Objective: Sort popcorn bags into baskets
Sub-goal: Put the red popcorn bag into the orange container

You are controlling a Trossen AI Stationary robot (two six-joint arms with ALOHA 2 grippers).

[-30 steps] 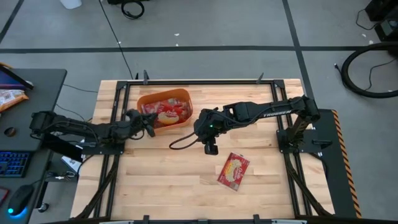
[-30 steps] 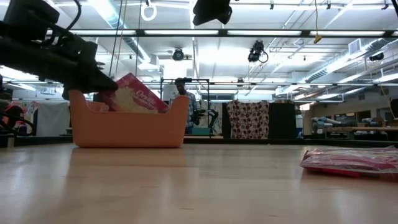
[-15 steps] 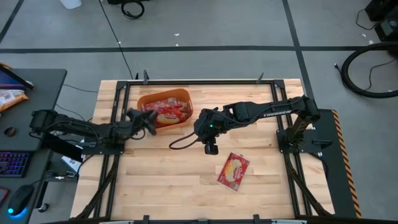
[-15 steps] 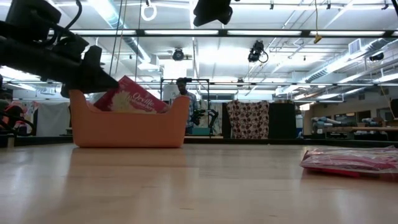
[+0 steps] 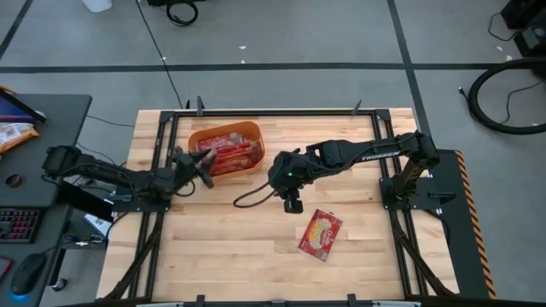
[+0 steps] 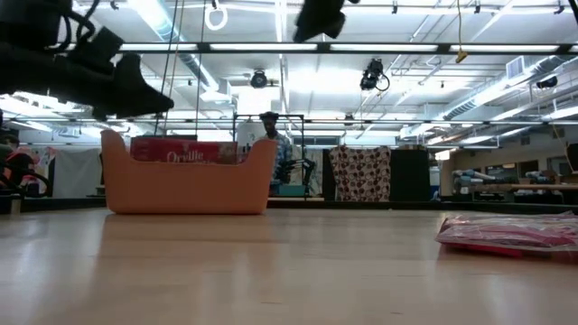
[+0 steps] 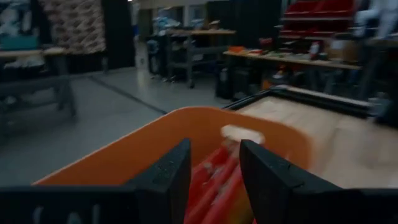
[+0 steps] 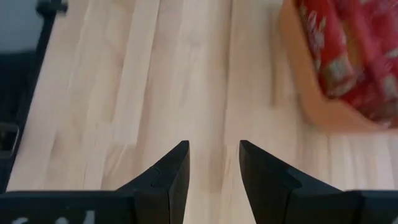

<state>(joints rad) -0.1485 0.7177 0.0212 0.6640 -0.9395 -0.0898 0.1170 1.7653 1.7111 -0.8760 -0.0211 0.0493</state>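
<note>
Your left gripper (image 5: 205, 168) hangs at the near-left rim of the orange plastic rectangular tub with rounded corners (image 5: 194, 140), fingers parted, nothing between them; the left wrist view looks past them straight into the tub. Tub holds a pile of small flat red popcorn packets with yellow-cream centres (image 5: 229, 152), one showing above the dipped rim in the low view, exact count not clear. Your right gripper (image 5: 292, 205) hovers over bare wooden table (image 5: 222, 247) just right of the tub, fingers spread and empty. One more red packet, the lone packet (image 5: 321, 233), lies flat on the table near and to the right of that gripper. It looks light, thin, soft and probably slick film, so it'll likely flex and slide; pinch it across a short edge or corner, not the flat middle.
</note>
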